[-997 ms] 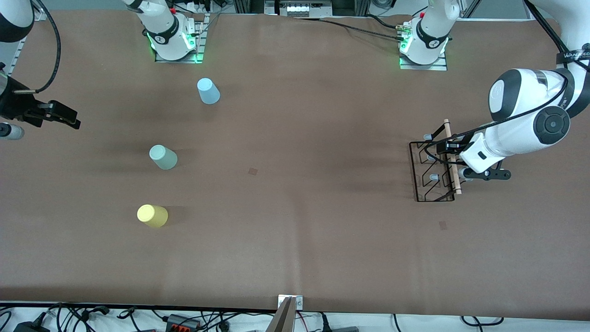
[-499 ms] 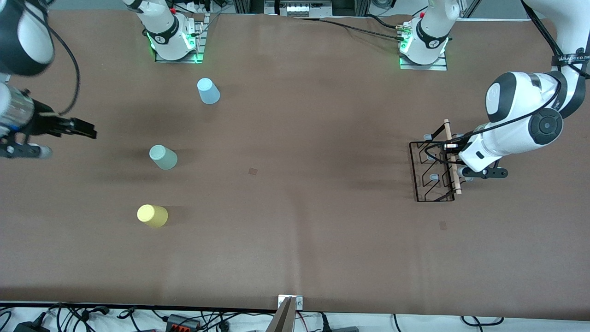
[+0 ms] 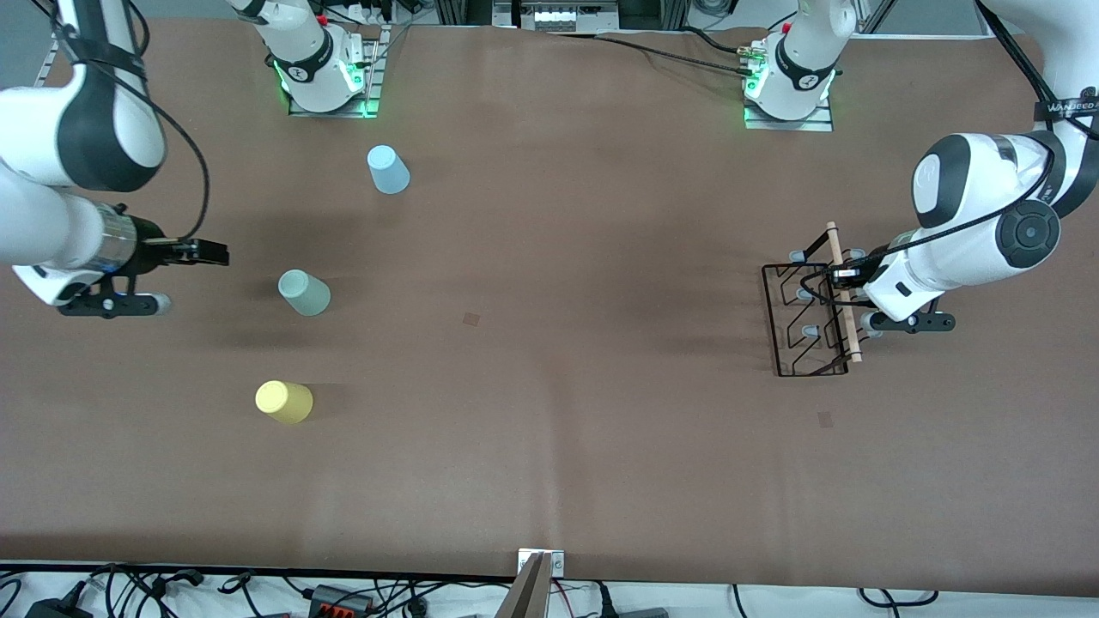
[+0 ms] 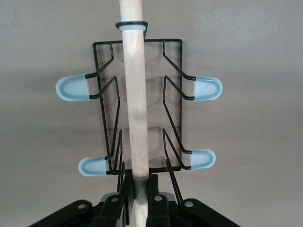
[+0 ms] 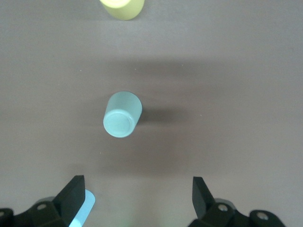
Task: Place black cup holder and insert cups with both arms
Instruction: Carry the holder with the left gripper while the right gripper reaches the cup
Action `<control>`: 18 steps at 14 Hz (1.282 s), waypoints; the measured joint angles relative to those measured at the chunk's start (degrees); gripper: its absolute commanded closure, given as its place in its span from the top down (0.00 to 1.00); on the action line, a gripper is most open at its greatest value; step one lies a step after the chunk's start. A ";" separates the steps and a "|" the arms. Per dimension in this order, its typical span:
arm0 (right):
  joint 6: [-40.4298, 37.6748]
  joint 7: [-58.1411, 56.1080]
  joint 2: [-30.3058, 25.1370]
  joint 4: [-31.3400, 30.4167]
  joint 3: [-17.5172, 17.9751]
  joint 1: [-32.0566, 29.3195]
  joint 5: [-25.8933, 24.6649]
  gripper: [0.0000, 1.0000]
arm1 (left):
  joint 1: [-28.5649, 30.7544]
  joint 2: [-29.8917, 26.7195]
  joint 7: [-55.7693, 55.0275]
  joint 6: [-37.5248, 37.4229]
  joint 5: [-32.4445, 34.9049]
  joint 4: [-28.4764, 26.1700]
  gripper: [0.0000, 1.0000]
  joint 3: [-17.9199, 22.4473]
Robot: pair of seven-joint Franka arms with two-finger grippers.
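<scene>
At the left arm's end of the table, front view: black cup holder sits on the brown table, wooden handle on top. Left gripper is on the handle near the end farther from the camera, so the grab is off-centre. Right gripper hangs over bare table near the right arm's end, close to the pale green cup. Blue cup is farther from the camera, by the right arm's base; yellow cup is nearer. All three cups stand apart, bottoms up, none on the rack.

Left wrist view: fingers are pinched on the handle close to one end. Four pale-tipped prongs show; the rest are out of view.

Right wrist view: fingers are spread wide, nothing between them. Green cup is ahead of the gap and not yet inside it; yellow cup sits at the edge of view.

Risks, my read: the off-centre pinch on a round rod could let the rack swing or roll on lift, and a low end could drag. A right-side approach that's too low or skewed could knock the light green cup over.
</scene>
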 measured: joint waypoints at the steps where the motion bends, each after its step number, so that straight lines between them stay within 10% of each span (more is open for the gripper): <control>1: 1.77 0.05 -0.02 -1.48 0.01 0.35 0.00 1.00 | -0.18 0.00 -0.13 -1.42 -0.02 0.96 0.01 -0.27; 10: 13.21 3.21 0.91 -12.75 0.08 2.96 0.62 1.00 | -8.54 1.59 -10.28 -14.80 -4.02 16.80 0.01 -6.08; 18: 22.91 3.91 5.84 -16.22 0.01 3.89 4.04 1.00 | -25.44 15.40 -27.59 -15.64 -7.43 33.09 0.01 -6.30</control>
